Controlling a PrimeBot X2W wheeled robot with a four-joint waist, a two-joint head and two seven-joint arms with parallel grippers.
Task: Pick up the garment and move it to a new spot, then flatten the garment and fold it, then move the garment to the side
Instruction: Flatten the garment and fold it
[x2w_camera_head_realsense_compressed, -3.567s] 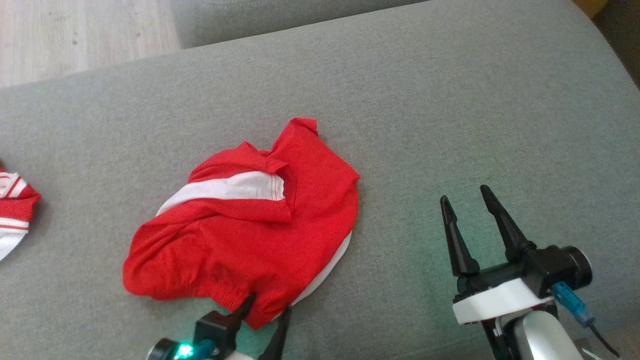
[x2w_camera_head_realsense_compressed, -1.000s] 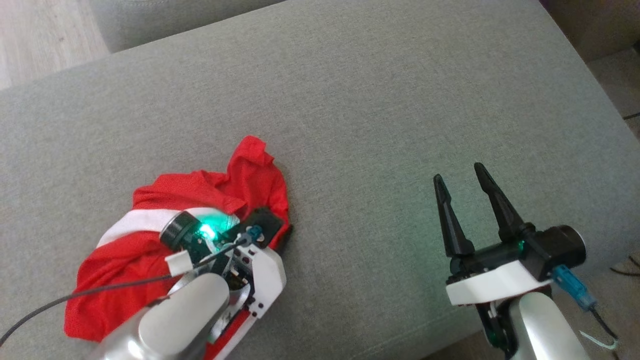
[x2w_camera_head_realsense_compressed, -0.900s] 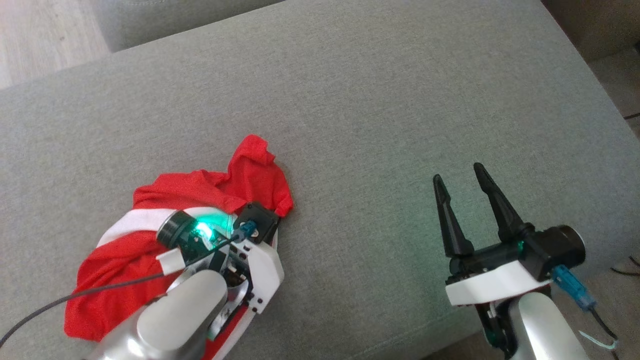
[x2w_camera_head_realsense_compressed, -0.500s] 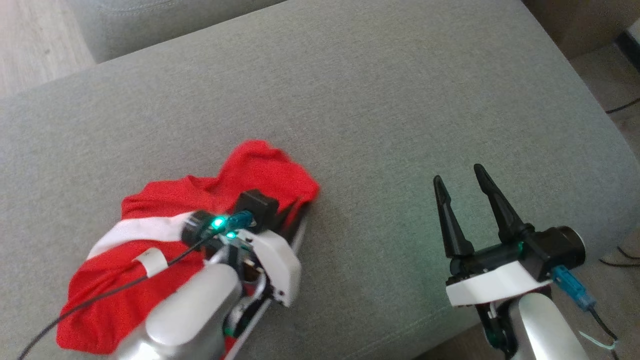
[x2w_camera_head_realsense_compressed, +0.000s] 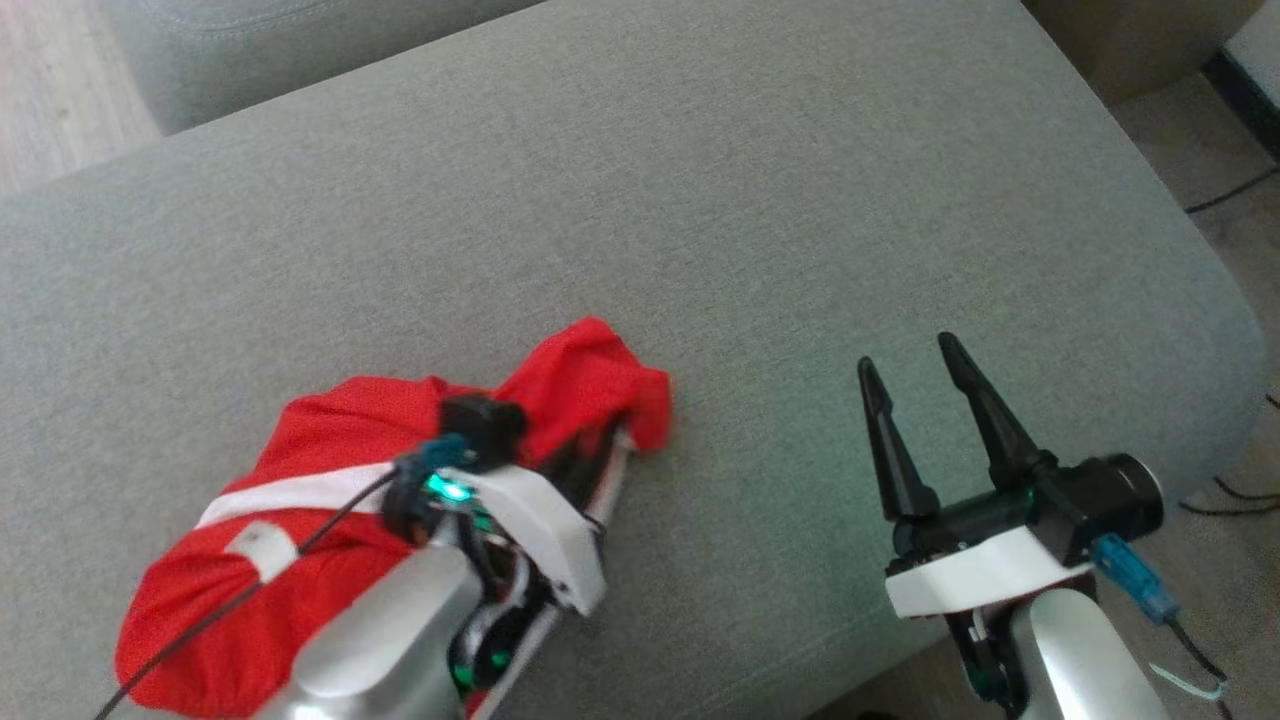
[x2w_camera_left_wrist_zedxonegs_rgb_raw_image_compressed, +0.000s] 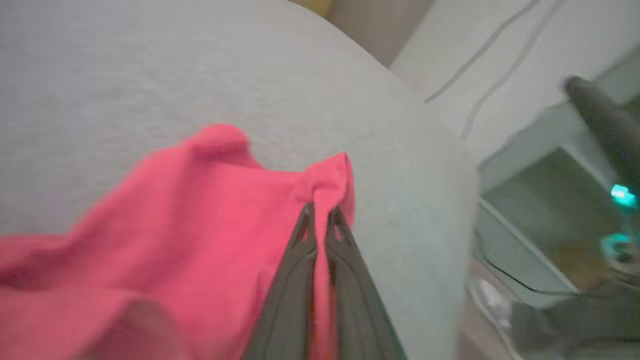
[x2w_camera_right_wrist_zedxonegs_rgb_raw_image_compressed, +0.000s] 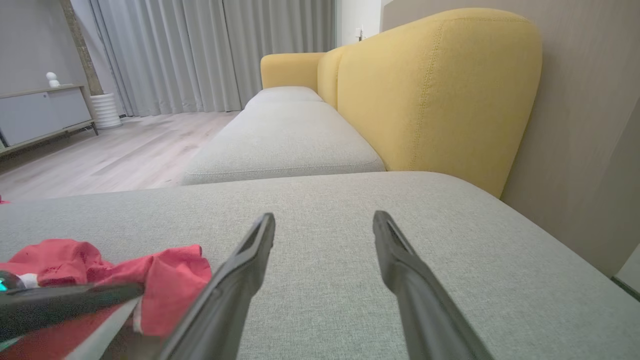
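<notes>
Left gripper (x2w_camera_left_wrist_zedxonegs_rgb_raw_image_compressed: 320, 214) clamped shut on red garment (x2w_camera_head_realsense_compressed: 330, 440), pinching fold at its right-hand corner. Garment bunched on near-left part of grey sofa cushion (x2w_camera_head_realsense_compressed: 750, 200), white stripe across it; long axis runs near-left to far-right. Right gripper (x2w_camera_head_realsense_compressed: 905, 352) spread wide, empty, at near right, well apart from cloth. Bare cushion lies right of and beyond held corner: likely way to carry. Left arm nearer.

We can read no text, brand, number or sign here. A small white tag (x2w_camera_head_realsense_compressed: 262, 541) lying over the garment (x2w_camera_head_realsense_compressed: 340, 430) is too blurred for us to make out any print, and the garment itself shows us only a plain white stripe.
</notes>
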